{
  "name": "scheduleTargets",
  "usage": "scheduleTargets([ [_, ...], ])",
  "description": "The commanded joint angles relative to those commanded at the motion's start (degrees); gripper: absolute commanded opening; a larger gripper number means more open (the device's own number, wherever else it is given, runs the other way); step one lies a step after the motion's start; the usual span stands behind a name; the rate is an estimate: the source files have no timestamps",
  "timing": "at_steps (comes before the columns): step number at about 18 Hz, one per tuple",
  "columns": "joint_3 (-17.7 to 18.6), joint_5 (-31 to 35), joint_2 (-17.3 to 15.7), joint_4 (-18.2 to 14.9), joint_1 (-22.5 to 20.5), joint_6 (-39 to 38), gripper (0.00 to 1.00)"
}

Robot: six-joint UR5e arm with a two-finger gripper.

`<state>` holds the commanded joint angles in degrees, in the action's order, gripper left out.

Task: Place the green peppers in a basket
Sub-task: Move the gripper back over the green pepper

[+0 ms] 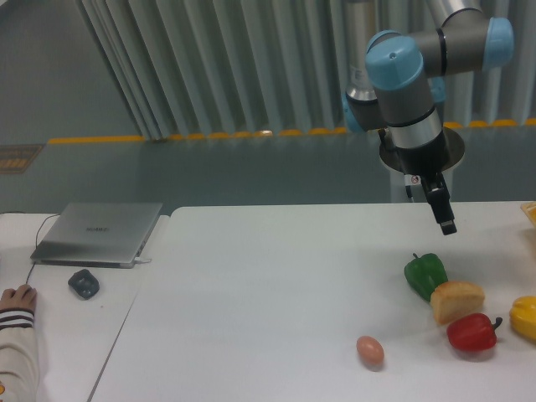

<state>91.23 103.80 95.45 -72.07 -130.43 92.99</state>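
The green pepper (425, 274) lies on the white table (268, 285) at the right, dark green and glossy, touching a bread roll (457, 301). My gripper (445, 219) hangs above and slightly right of it, clear of the table and empty. Its fingers look close together, but from this angle I cannot tell if they are shut. No basket shows, except perhaps a yellow-orange edge (529, 213) at the far right of the frame.
A red pepper (472, 332) and a yellow pepper (525, 317) lie right of the green one. An egg (369, 351) sits in front. A closed laptop (99, 232), a mouse (85, 284) and a person's hand (17, 297) are at the left.
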Motion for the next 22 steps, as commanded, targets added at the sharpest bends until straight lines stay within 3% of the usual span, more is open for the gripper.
scheduleTargets([
  [17,0.2,-1.1,-0.4,0.0,0.4,-0.2,1.00],
  [22,0.3,-1.1,1.0,0.1,0.8,-0.2,1.00],
])
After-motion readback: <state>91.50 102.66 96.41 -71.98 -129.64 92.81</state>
